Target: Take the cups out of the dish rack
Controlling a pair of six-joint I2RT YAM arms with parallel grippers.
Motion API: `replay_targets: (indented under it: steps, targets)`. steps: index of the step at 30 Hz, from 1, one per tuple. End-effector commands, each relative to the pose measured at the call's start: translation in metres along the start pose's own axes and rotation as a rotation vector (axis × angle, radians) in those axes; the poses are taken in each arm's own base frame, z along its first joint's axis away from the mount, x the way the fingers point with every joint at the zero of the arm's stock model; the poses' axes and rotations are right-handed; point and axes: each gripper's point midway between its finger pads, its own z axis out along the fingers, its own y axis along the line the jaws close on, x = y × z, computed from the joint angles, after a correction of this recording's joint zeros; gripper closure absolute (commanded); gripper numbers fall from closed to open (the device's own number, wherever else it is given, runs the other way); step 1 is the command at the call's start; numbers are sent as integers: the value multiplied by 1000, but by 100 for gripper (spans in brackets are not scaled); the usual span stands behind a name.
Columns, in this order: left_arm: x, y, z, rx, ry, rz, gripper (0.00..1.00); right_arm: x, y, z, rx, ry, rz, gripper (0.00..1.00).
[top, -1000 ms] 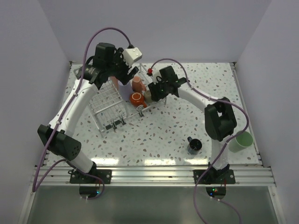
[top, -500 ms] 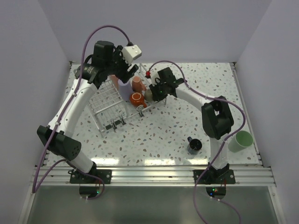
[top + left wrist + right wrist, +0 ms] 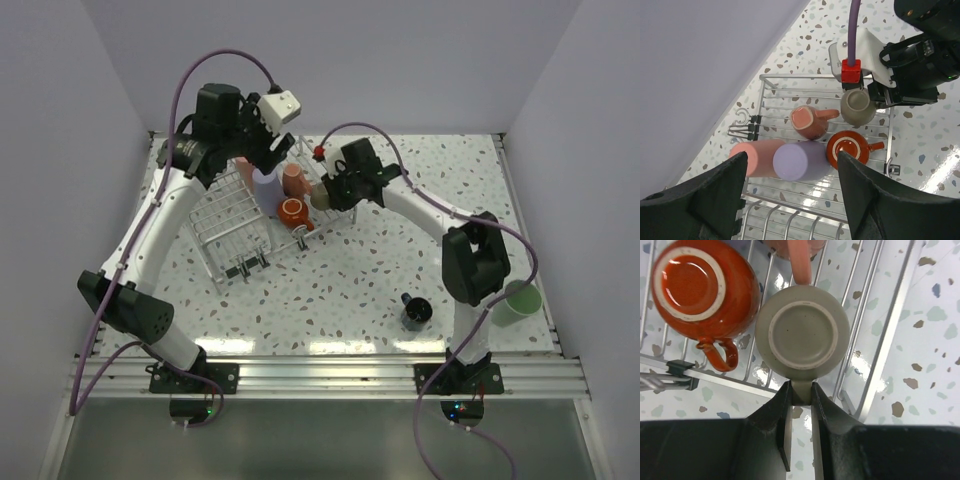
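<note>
The wire dish rack (image 3: 232, 228) stands at the table's back left. Its right section (image 3: 875, 150) holds a standing lavender tumbler (image 3: 800, 161), a pink tumbler (image 3: 756, 157), and upside-down orange-red (image 3: 847, 148), salmon (image 3: 809, 122) and beige (image 3: 858, 106) cups with handles. My left gripper (image 3: 791, 156) hangs open above the lavender tumbler (image 3: 265, 184) without touching it. My right gripper (image 3: 801, 390) is shut on the handle of the beige cup (image 3: 802, 331), which is still over the rack wires beside the orange-red cup (image 3: 702, 287). In the top view the right gripper (image 3: 323, 197) is at the rack's right edge.
A mint-green cup (image 3: 518, 301) stands at the table's right edge, partly behind my right arm. A dark cup (image 3: 416, 312) stands near the front, right of centre. The rack's left section (image 3: 228, 240) shows only bare wires. White walls close the back and both sides.
My left gripper has risen a little over the lavender tumbler. My right arm's elbow has swung right while its gripper stays on the beige cup.
</note>
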Motion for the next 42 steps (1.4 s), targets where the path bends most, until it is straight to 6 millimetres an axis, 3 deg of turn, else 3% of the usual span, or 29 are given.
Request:
replay_targets:
  steps: [1, 8, 10, 11, 13, 14, 15, 16, 18, 19, 22, 23, 24, 26, 33, 42]
  targets:
    - [-29, 10, -20, -26, -84, -21, 24, -56, -3, -49, 54, -181, -13, 100]
    - [-49, 15, -37, -27, -172, -84, 27, -67, -6, -74, 86, -205, 35, 100]
    - [-51, 13, -41, 5, -209, -166, 27, -84, -7, -99, 100, -277, 66, 100]
    - [-62, 13, -51, 44, -276, -224, 27, -90, -7, -108, 97, -305, 116, 100]
    - [-61, 10, -54, 100, -317, -297, 26, -114, -8, -143, 107, -418, 175, 100]
    - [-72, 9, -65, 146, -383, -337, 26, -123, -7, -157, 100, -463, 233, 100]
    - [-69, 3, -62, 185, -390, -372, 26, -133, -7, -168, 96, -515, 253, 100]
    - [-74, -5, -67, 236, -417, -375, 26, -143, -2, -191, 87, -572, 265, 100]
    - [-82, -14, -72, 300, -462, -387, 26, -156, 4, -210, 56, -647, 311, 100]
    - [-91, -19, -76, 342, -500, -373, 26, -163, 10, -230, 33, -700, 316, 100]
    - [-96, -30, -80, 422, -524, -435, 26, -176, 23, -255, -37, -807, 353, 100]
    - [-107, -35, -88, 472, -564, -440, 27, -179, 32, -273, -82, -848, 364, 100]
    - [-105, -40, -87, 504, -568, -459, 27, -182, 35, -278, -105, -884, 365, 100]
    - [-121, -45, -101, 567, -641, -456, 27, -187, 47, -296, -152, -938, 365, 100]
    - [-140, -63, -125, 705, -749, -428, 29, -195, 91, -314, -315, -1012, 315, 100]
    - [-136, -70, -124, 718, -739, -446, 33, -200, 109, -318, -397, -1041, 317, 100]
